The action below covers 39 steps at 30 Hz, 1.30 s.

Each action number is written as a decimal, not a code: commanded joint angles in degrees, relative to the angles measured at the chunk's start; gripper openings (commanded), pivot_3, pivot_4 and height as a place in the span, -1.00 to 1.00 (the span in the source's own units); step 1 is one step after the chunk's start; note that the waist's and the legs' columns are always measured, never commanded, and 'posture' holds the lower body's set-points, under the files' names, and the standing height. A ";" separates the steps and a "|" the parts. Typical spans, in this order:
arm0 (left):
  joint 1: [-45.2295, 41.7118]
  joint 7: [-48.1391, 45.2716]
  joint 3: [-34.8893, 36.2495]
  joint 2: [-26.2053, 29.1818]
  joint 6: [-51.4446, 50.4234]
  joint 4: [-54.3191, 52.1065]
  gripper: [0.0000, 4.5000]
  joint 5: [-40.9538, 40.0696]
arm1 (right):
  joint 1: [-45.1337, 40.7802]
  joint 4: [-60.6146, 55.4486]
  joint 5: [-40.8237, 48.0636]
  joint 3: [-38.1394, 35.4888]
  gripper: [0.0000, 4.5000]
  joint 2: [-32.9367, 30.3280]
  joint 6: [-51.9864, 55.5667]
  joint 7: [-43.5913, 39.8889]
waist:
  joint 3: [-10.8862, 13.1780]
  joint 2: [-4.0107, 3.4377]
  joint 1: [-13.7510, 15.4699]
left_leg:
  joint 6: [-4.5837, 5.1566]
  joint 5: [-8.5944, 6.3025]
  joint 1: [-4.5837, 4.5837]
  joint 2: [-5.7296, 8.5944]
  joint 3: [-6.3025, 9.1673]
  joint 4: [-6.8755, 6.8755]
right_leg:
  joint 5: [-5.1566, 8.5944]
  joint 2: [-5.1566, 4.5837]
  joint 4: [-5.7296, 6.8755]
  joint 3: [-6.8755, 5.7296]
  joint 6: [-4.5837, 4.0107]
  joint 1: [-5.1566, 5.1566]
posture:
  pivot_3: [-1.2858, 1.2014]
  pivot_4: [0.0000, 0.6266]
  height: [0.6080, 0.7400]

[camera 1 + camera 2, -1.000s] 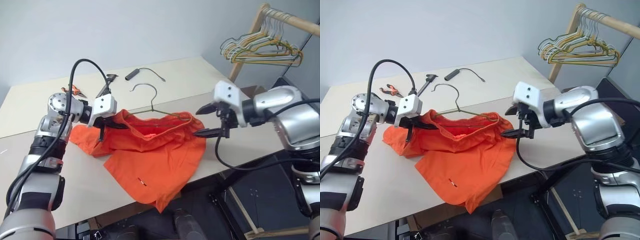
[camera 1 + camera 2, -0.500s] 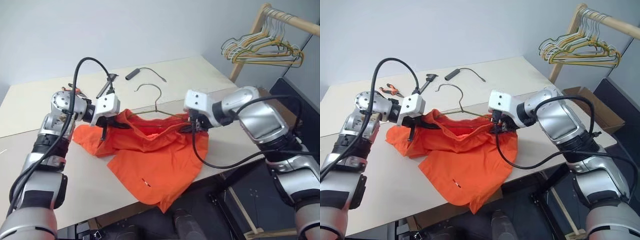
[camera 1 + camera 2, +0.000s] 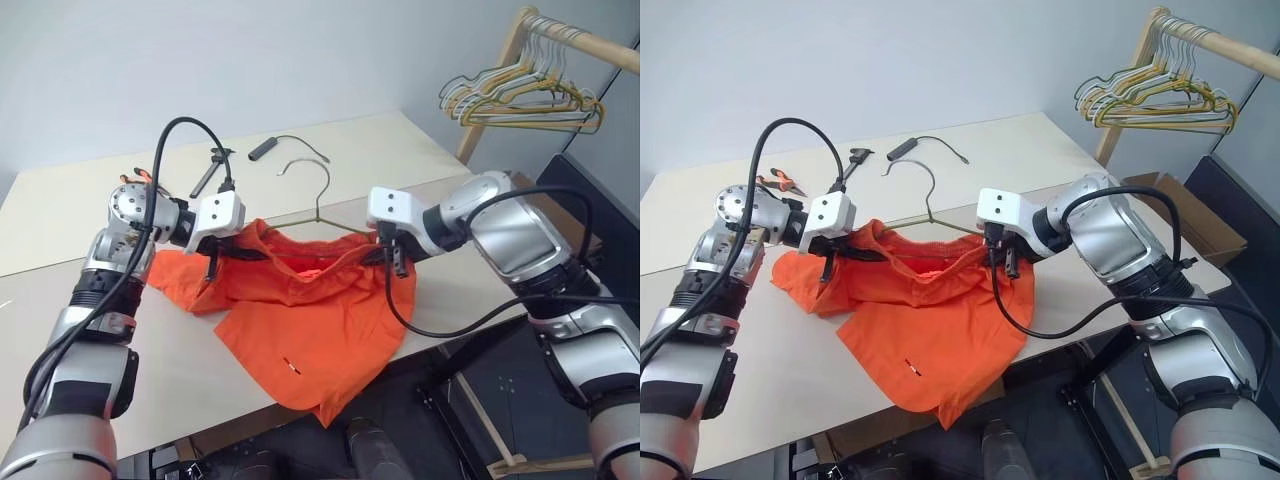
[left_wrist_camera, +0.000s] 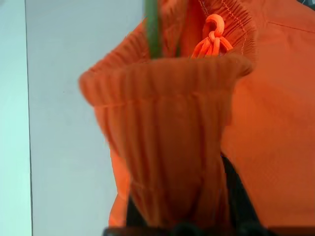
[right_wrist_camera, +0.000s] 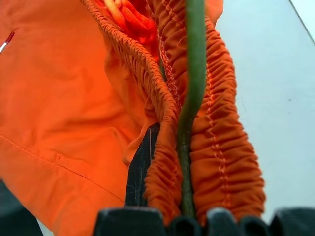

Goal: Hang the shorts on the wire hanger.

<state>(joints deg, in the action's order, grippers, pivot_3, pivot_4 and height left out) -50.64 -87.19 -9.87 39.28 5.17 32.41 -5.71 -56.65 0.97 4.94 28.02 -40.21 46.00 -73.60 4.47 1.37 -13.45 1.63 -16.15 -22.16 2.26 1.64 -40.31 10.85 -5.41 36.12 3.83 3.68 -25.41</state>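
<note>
the shorts (image 3: 315,315) are bright orange and lightweight, spread on the table with the gathered elastic waistband lifted and stretched open at the far edge, a knotted orange drawcord showing inside it and a small white mark near the hem of the leg that droops over the table's near edge. the wire hanger (image 3: 318,205) is thin and olive green, its curved hook pointing away over the bare tabletop, and its shoulders run down into the waistband, seemingly inside the opening on both sides

2 silver-grey arms, white wrist blocks, black fingers (image 3: 212,262), looping black cables
</note>
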 commanded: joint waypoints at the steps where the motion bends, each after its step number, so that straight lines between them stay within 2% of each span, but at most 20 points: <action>1: -2.51 -0.12 4.30 -0.07 -0.94 -0.21 -0.24 -4.65 | 2.63 -4.27 3.46 -5.03 -1.00 -1.99 4.49 0.22 | 0.00 0.00 0.06 | 0.00 0.00 -0.01 0.00 0.01 0.00 | 0.00 0.00 -0.01 0.00 0.00 0.00 | -0.13 -0.78 1.00; 6: -5.69 3.35 9.01 -0.20 -5.31 0.66 0.57 -8.44 | 8.97 -10.06 7.89 -10.05 -1.00 -3.97 11.28 3.00 | 0.01 0.00 0.22 | 0.01 0.00 -0.06 0.01 0.06 -0.01 | 0.00 -0.04 -0.03 -0.05 0.01 -0.01 | -0.13 -0.77 1.00; 9: -6.99 4.25 12.24 0.08 -10.10 -1.37 0.99 -12.27 | 15.08 -14.10 10.21 -15.22 -1.00 -5.07 16.94 7.39 | 0.01 0.00 0.35 | 0.01 -0.01 -0.05 0.00 0.11 -0.01 | 0.00 -0.02 -0.04 -0.09 0.01 0.03 | -0.13 -0.76 1.00; 13: -4.72 10.63 16.29 -2.18 -23.99 -12.13 1.00 -20.16 | 22.49 -20.08 12.29 -24.58 -1.00 -2.84 26.64 16.35 | 0.01 -0.01 0.50 | 0.03 -0.02 -0.04 -0.02 0.13 -0.01 | 0.00 -0.05 -0.03 -0.07 0.02 0.08 | -0.15 -0.75 1.00; 16: -1.57 19.83 18.76 -5.74 -35.05 -23.42 1.00 -26.75 | 27.94 -26.74 13.29 -34.06 -1.00 -0.72 34.97 21.92 | 0.02 -0.02 0.65 | 0.02 -0.02 0.03 -0.02 0.11 -0.04 | -0.01 -0.05 -0.03 0.00 0.05 0.12 | -0.16 -0.73 1.00; 20: 2.06 29.71 20.52 -9.66 -43.59 -34.95 1.00 -32.73 | 32.73 -32.99 13.52 -44.16 -1.00 0.24 43.68 27.56 | 0.03 -0.04 1.01 | 0.03 -0.02 0.05 -0.04 0.11 -0.04 | -0.03 -0.04 -0.06 0.04 0.10 0.19 | -0.19 -0.70 1.00; 23: 3.63 33.37 20.41 -11.63 -45.15 -39.94 1.00 -35.10 | 35.58 -33.54 14.09 -51.13 -1.00 -0.39 46.50 31.50 | 0.05 -0.07 1.01 | 0.03 -0.03 0.13 -0.03 0.07 -0.03 | -0.03 -0.03 -0.25 0.07 0.10 0.26 | -0.20 -0.68 1.00; 28: 2.41 40.72 19.88 -14.64 -46.92 -42.24 1.00 -36.41 | 38.01 -29.96 18.46 -59.00 -1.00 -3.53 46.50 36.95 | 0.15 -0.26 0.32 | 0.05 -0.04 0.34 0.00 -0.13 -0.02 | -0.01 -0.01 -0.38 0.17 0.13 0.46 | -0.22 -0.67 1.00; 33: 0.43 45.96 19.69 -16.79 -48.28 -43.35 1.00 -37.54 | 38.07 -23.29 21.92 -62.92 -1.00 -8.15 46.50 44.55 | 0.48 -0.40 -1.05 | 0.25 -0.17 1.00 -0.06 -0.23 0.08 | 0.11 0.10 -0.78 0.18 0.30 1.29 | -0.23 -0.64 1.00; 39: -0.68 46.81 18.83 -17.47 -46.74 -43.48 1.00 -37.83 | 33.57 -12.87 28.36 -66.13 -1.00 -13.74 46.50 54.46 | 0.94 -0.61 -2.91 | 0.39 -0.25 0.98 -0.04 -0.41 0.07 | 0.10 0.09 -1.02 0.38 0.43 1.39 | -0.24 -0.63 1.00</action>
<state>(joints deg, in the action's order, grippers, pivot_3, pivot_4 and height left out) -49.59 -40.69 8.84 21.77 -42.60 -9.74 -42.88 -21.06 -12.66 31.45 -35.24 -52.04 92.06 -21.95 5.41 0.75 -16.36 2.02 -16.40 -21.18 2.23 1.22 -40.24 10.94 -5.31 35.10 4.22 4.13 -24.00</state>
